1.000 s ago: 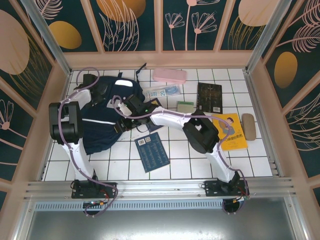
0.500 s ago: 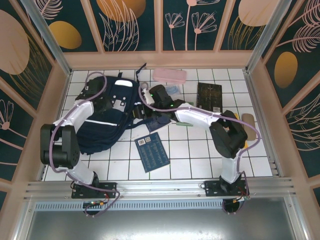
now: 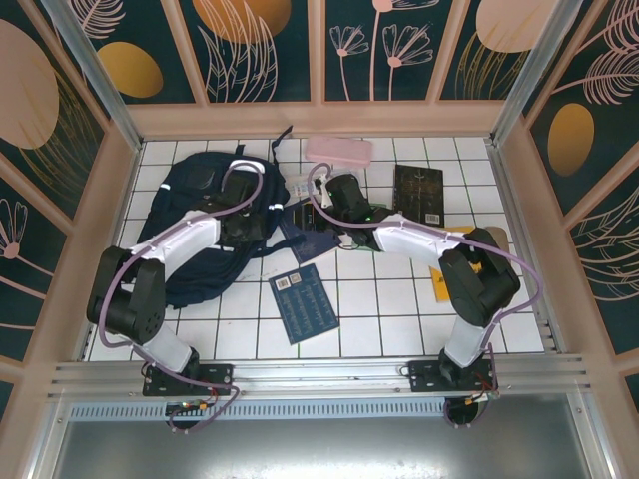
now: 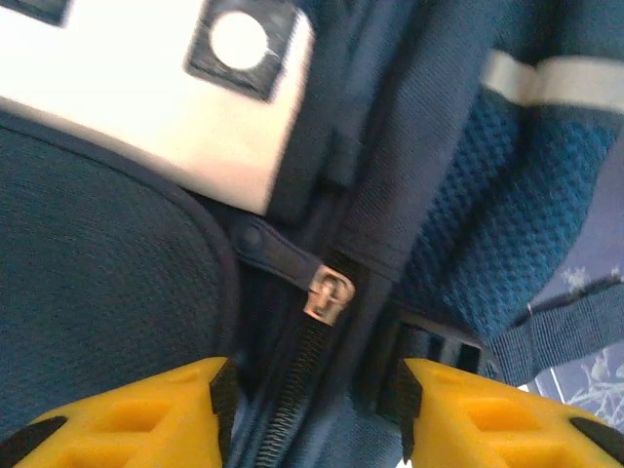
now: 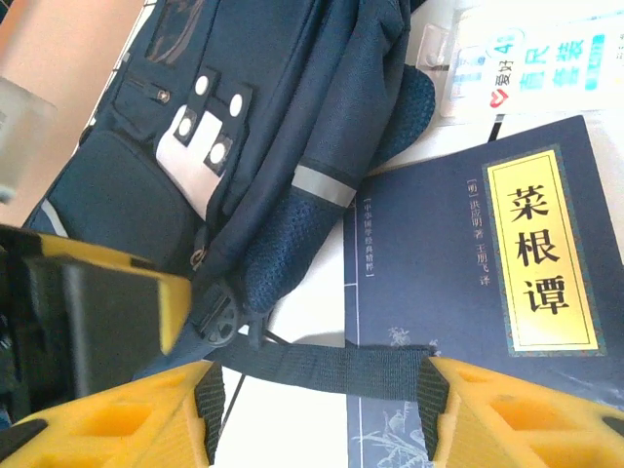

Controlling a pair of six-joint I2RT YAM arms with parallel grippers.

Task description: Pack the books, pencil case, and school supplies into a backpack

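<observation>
The navy backpack (image 3: pixel 200 239) lies at the left of the table. My left gripper (image 3: pixel 258 226) hangs open over its right side, with the zipper and its metal pull (image 4: pixel 330 292) between the yellow fingers (image 4: pixel 127 419). My right gripper (image 5: pixel 317 409) is open just right of the backpack, and a loose backpack strap (image 5: pixel 341 366) lies between its fingers across a navy book with a yellow label (image 5: pixel 468 273). A second navy book (image 3: pixel 305 302) lies in front. The dark brown book (image 3: pixel 418 193) and the pink pencil case (image 3: pixel 338 150) sit at the back. The clear packet (image 5: pixel 526 58) lies beyond the labelled book.
A sliver of the yellow-orange piece (image 3: pixel 439 279) pokes out under my right arm, and the tan roll (image 3: pixel 496 235) is partly hidden behind it. Raised wooden walls ring the white tiled table (image 3: pixel 379 319). My left gripper's yellow finger (image 5: pixel 97 302) crowds the right wrist view.
My left gripper swung from the backpack's far left corner to its right side. My right gripper withdrew rightward off the backpack to the labelled navy book, now covering the green book. The backpack shifted.
</observation>
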